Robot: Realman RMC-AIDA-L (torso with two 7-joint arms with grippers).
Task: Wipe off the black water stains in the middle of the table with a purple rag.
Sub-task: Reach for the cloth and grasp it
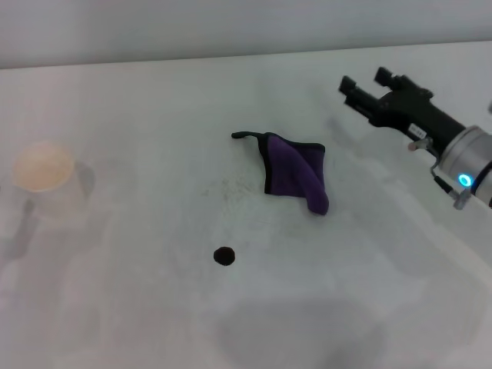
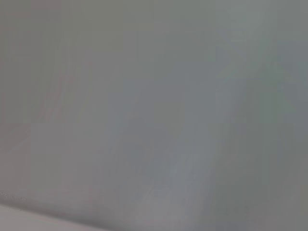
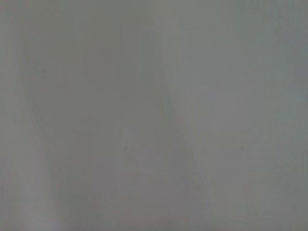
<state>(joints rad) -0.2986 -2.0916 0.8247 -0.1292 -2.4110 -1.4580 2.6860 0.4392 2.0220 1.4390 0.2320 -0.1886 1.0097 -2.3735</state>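
Note:
The purple rag [image 1: 295, 175] lies folded near the middle of the white table [image 1: 369, 261], its thin black loop tail pointing left. The black water stain [image 1: 224, 256] is a small round blot nearer to me and left of the rag, apart from it. My right gripper [image 1: 363, 83] hovers at the far right, beyond and right of the rag, its two black fingers apart and empty. My left gripper is out of view. Both wrist views show only plain grey surface.
A clear cup with a pale orange top [image 1: 44, 178] stands at the table's left. Faint grey smudges lie just left of the rag. The table's far edge meets a pale wall at the top.

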